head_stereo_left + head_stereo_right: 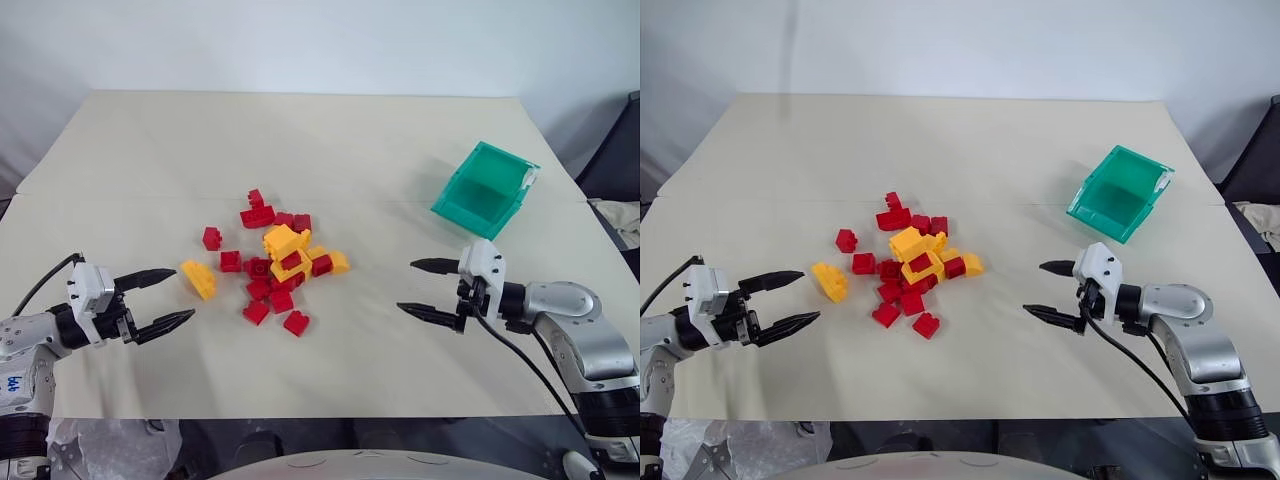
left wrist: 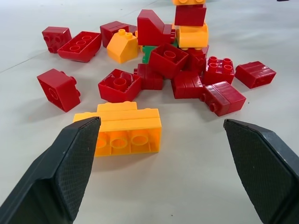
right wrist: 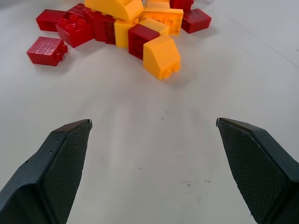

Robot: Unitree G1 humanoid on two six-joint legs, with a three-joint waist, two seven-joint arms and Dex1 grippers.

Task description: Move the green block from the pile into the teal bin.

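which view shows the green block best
The left wrist view: the green block peeks out as a small green patch deep in the pile, wedged between red bricks and a yellow one. In the head views and the right wrist view, other bricks cover it and no green can be made out.

Head stereo overhead; wrists facing pile point(image 1: 275, 262)

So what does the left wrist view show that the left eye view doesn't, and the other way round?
Left wrist view adds the green block, tucked among red bricks in the pile. Left eye view adds the teal bin and the open right tool. Both share the open left tool facing the long yellow brick at the pile's edge.
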